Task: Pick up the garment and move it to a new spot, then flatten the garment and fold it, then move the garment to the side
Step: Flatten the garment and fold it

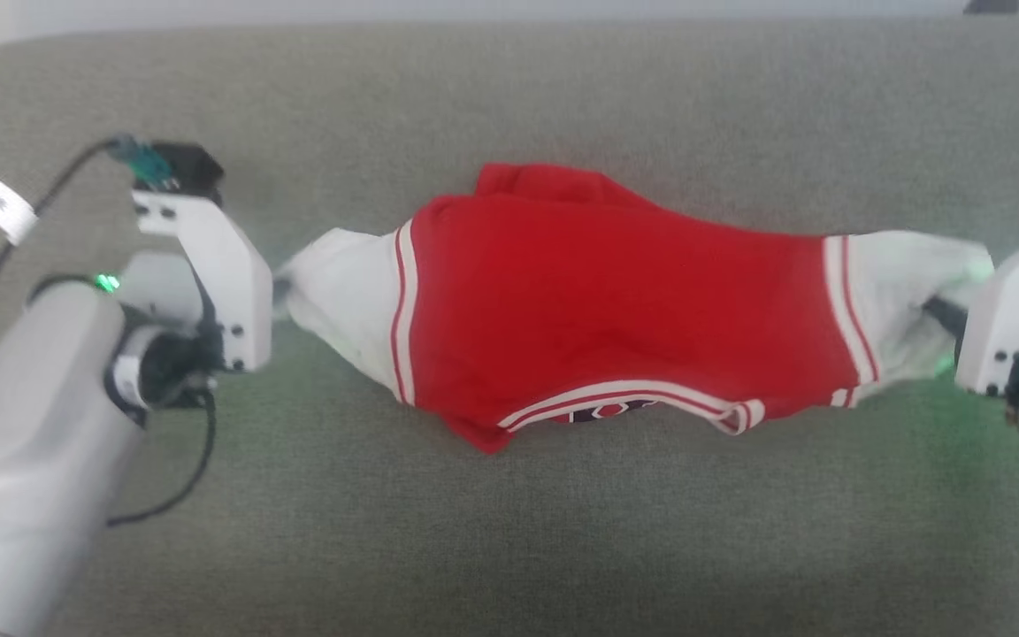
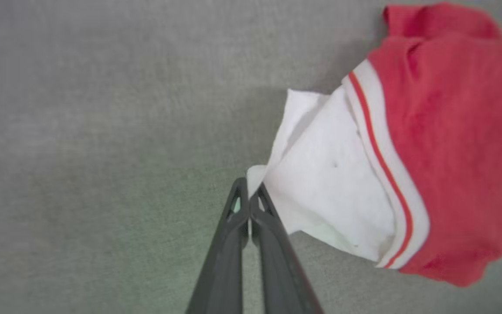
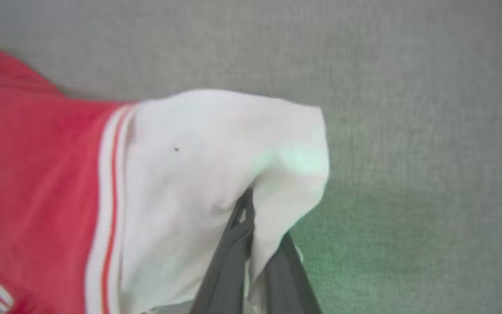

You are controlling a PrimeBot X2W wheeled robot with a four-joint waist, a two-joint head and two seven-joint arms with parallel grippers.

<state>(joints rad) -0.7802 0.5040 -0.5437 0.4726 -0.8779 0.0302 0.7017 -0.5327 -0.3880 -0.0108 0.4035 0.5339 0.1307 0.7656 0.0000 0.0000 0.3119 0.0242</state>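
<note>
- Nearest, at lower left: pale left forearm [image 1: 23,425]; black cable [image 1: 195,469] looping beside it over grey fabric surface [image 1: 509,548]
- Just beyond, left pincer [image 1: 279,296] [image 2: 248,194] closed on white sleeve tip of garment [image 1: 607,301] [image 2: 451,152] [image 3: 37,174]; fingers pressed together in wrist view
- Stretched between both pincers at mid-surface; red body sagging; striped trim and a sliver of dark lettering along near hem; lifted or resting on surface, cannot tell
- At far right, right pincer [image 1: 938,310] [image 3: 246,209] clamped on other white sleeve end; cloth bunched round fingers
- Farther back: bare grey fabric; pale strip at top edge
</note>
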